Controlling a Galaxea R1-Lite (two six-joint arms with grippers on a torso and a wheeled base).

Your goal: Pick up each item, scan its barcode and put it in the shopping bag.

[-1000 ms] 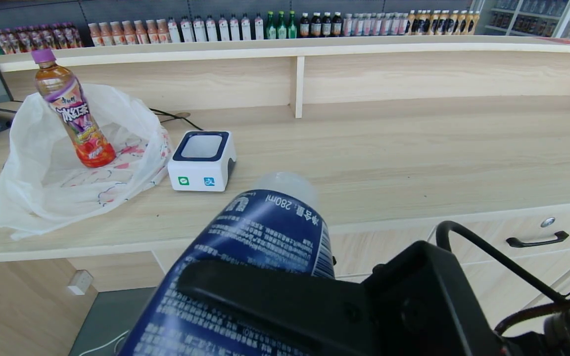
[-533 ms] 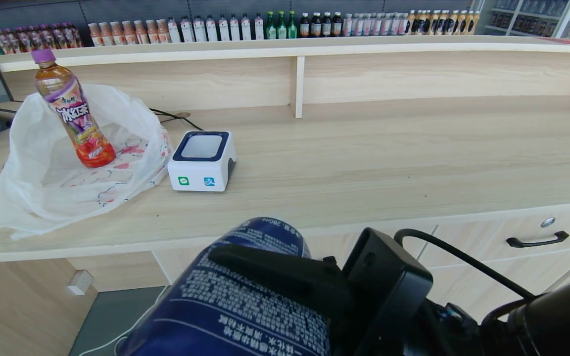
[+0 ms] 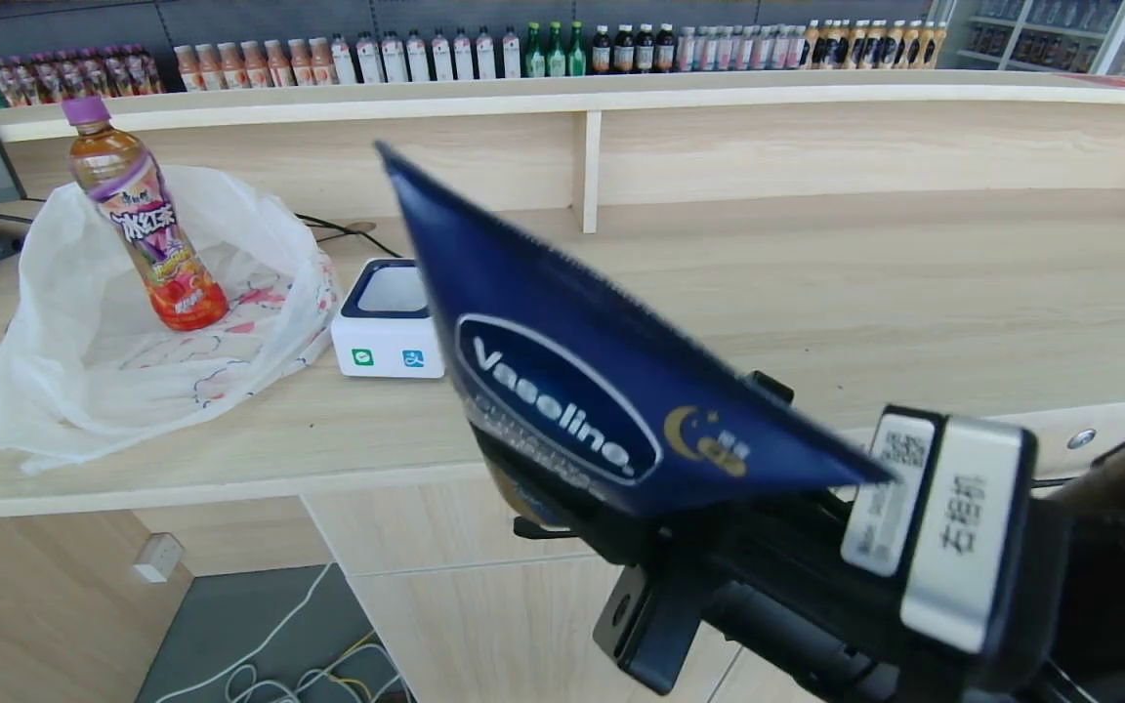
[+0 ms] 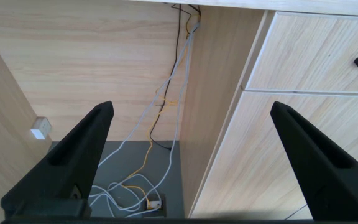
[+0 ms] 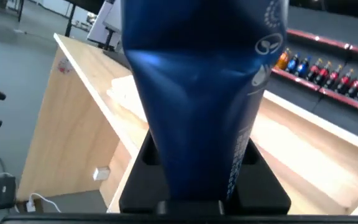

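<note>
The right gripper point(image 5: 199, 163) is closed tight on the cap end of a dark blue lotion tube point(image 3: 562, 391), 1 black finger on either side of it. It holds the tube up in the air in front of the surface point(image 3: 816, 293), with the flat crimped end pointing up and toward the left, and the tube's upper part crosses in front of the right edge of the scanner. The small white scanner point(image 3: 382, 327), with its dark-framed window facing up, sits on the surface just beside the white shopping bag point(image 3: 64, 381). The bag lies open and slumped at the left end, and a tea bottle point(image 3: 145, 220) with a purple cap stands in it, leaning slightly. The left gripper point(image 4: 191, 109) hangs low below the surface's edge, its 2 fingers spread wide with nothing between them. Beyond it are drawer fronts point(image 4: 316, 56) and loose cables point(image 4: 135, 186) on the floor.
</note>
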